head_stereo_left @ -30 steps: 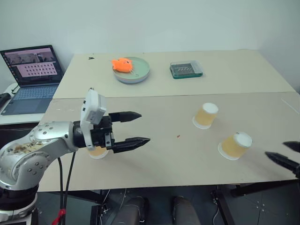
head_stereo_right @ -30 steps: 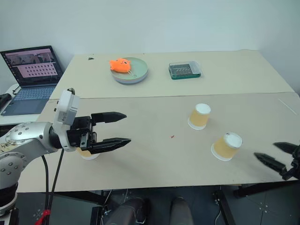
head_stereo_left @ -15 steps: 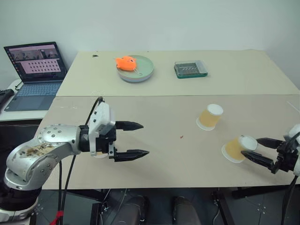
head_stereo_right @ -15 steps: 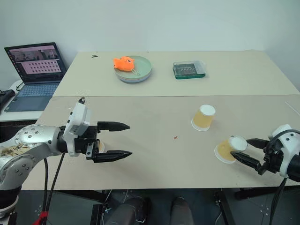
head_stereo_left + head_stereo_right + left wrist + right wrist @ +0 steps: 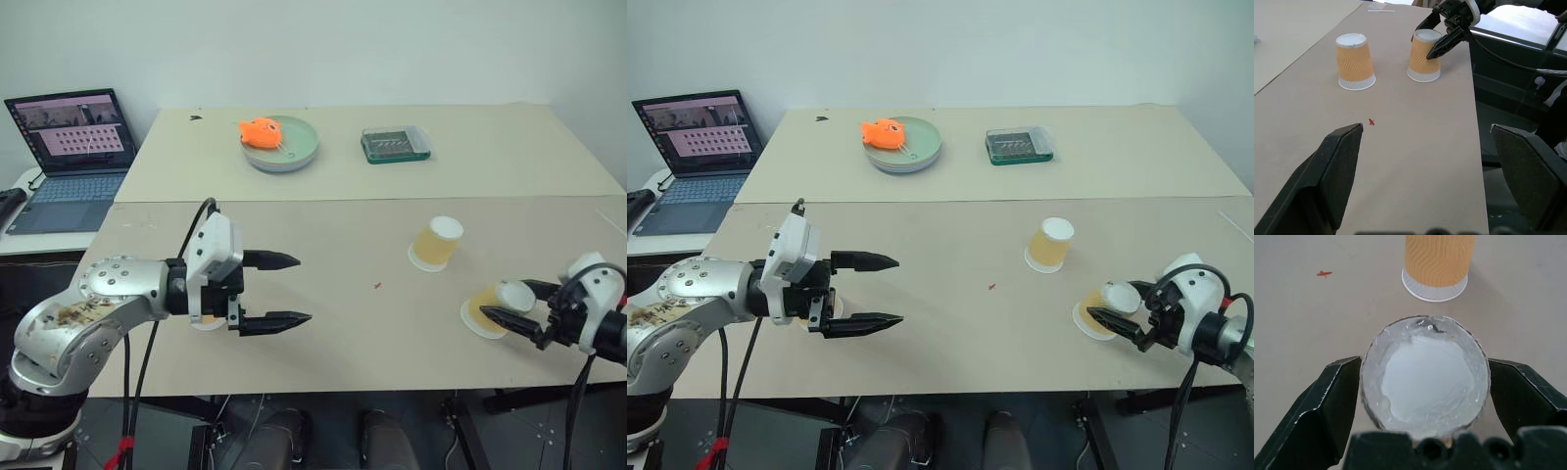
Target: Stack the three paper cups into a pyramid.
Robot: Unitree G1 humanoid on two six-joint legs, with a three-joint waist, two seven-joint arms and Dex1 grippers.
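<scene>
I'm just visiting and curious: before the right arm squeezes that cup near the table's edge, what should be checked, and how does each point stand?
1. Right gripper has the near cup between its fingers: ok; one finger lies on each side of it in the right wrist view.
2. Fingers not yet pressing: ok; they stand open.
3. Near cup upright, base up: not ok; it leans.
4. Second cup out of the way: ok; it stands apart, farther back.
5. Third cup ready: cannot tell; it is mostly hidden behind the left gripper.
6. Left gripper free: ok; open, holding nothing.
</scene>
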